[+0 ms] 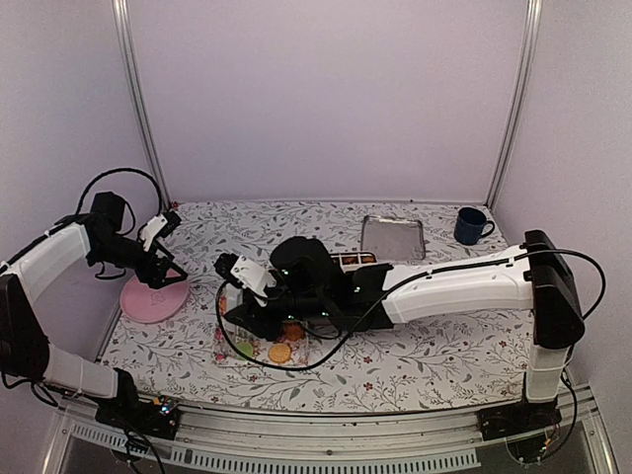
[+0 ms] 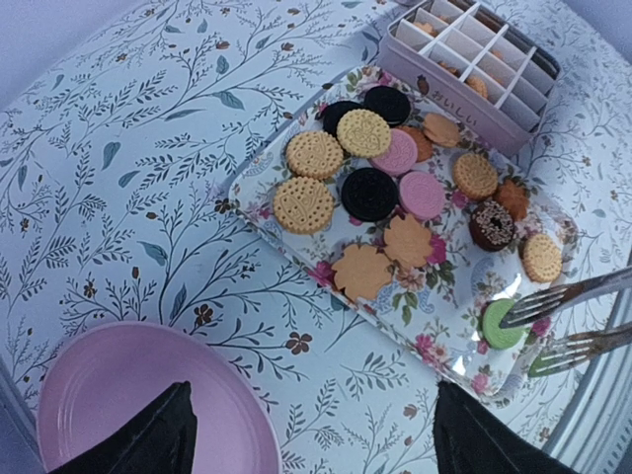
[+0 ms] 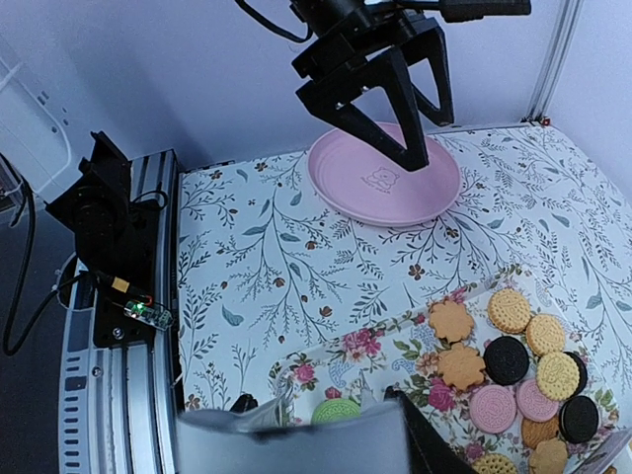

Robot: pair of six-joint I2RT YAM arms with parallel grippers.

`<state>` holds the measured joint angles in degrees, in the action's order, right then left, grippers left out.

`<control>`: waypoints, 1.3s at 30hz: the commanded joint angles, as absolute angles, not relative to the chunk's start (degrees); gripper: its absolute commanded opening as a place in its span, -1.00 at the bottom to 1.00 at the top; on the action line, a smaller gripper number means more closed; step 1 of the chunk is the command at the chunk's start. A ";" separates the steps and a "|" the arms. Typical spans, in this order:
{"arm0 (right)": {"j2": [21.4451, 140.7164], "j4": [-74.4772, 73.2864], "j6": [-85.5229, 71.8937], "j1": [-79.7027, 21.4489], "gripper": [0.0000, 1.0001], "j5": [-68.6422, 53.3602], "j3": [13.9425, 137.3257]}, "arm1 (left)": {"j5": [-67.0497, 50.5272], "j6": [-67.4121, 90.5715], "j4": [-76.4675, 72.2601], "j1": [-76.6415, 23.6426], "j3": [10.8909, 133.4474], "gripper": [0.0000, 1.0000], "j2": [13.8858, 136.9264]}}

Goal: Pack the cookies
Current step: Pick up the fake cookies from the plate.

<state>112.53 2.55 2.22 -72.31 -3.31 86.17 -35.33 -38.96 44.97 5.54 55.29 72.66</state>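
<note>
Cookies (image 2: pixel 369 194) lie flat: tan, black, pink, green, chocolate-topped rounds.

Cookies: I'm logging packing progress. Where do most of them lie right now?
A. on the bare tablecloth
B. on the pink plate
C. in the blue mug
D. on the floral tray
D: the cookies lie spread on the floral tray, next to the divided box; the pink plate shows none.

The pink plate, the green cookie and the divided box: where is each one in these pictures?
pink plate (image 2: pixel 118 390), left wrist view, bare middle of its surface.
green cookie (image 2: pixel 497 334), left wrist view, its top face.
divided box (image 2: pixel 449 89), left wrist view, its near side wall.
</note>
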 commanded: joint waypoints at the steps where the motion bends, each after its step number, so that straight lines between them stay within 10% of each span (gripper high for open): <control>1: 113.74 4.83 2.35 -72.73 -0.16 -1.60 85.99 | -36.30 -39.81 46.14 6.02 56.65 0.66 72.33; 22: 115.77 6.59 0.35 -72.74 -0.13 -1.26 83.63 | -36.49 -40.34 47.02 6.06 56.29 0.67 72.27; 39: 105.76 5.91 -2.29 -67.42 -0.54 -2.21 82.66 | -36.58 -39.55 46.33 6.06 56.46 0.67 72.85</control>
